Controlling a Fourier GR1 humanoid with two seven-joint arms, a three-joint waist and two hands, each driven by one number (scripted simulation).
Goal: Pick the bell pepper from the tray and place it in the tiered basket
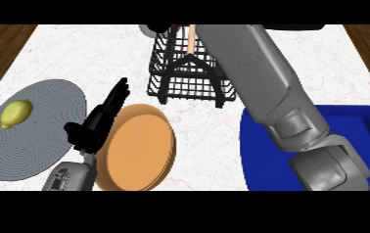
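The black wire tiered basket (189, 75) stands at the counter's far middle, with a wooden post (192, 40) rising through it. My right forearm (256, 75) reaches from the lower right over the basket's right side. My right hand (165, 29) is only a dark patch at the picture's top edge, above the basket's far left corner. A thin reddish sliver shows beside it; I cannot tell whether it is the bell pepper. The blue tray (350, 129) lies at the right, partly hidden by the arm, with no pepper visible on it. My left hand (98, 122) rests open at lower left, fingers up.
An orange plate (137, 146) lies near the front, just right of the left hand. A grey round mat (51, 124) at the left carries a yellow lemon (16, 113). Wooden floor shows past the counter's far corners.
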